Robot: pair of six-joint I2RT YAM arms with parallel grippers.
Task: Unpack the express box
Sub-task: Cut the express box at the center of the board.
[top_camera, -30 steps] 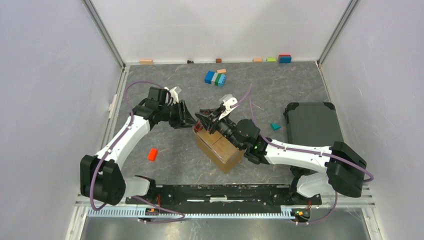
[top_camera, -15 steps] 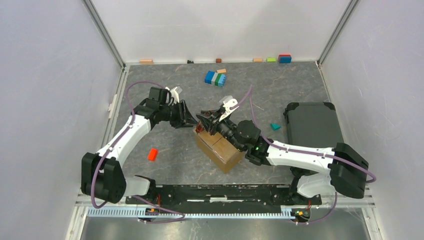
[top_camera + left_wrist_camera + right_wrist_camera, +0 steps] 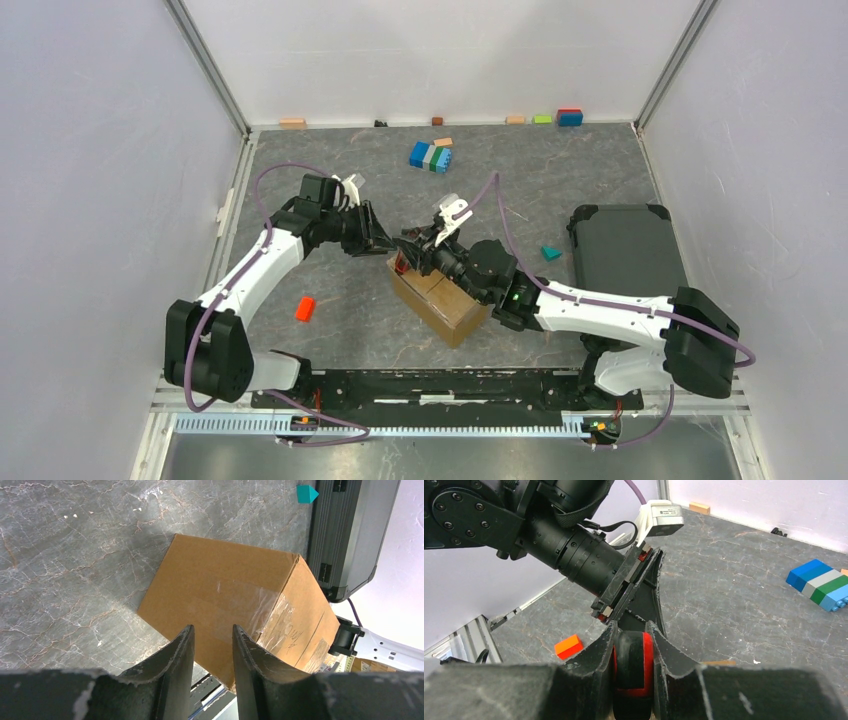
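Sitting mid-table, apart from the right-edge tray point(image 3: 625, 250), the box point(image 3: 450, 305) is taped shut, contents hidden. By its far corner the left gripper point(image 3: 211, 630) is slightly open, empty; the right gripper point(image 3: 630, 627) clamps a red-black object point(image 3: 634, 665).

express box point(image 3: 447, 308): far end hidden under left gripper point(image 3: 383, 242) and right gripper point(image 3: 412, 247), top view.
black case point(image 3: 345, 535): cut by the top edge, left wrist view.
red-and-black object point(image 3: 634, 672): pinched between right fingers; we cannot identify it.
back-wall blocks point(image 3: 515, 119): too small for us to name.
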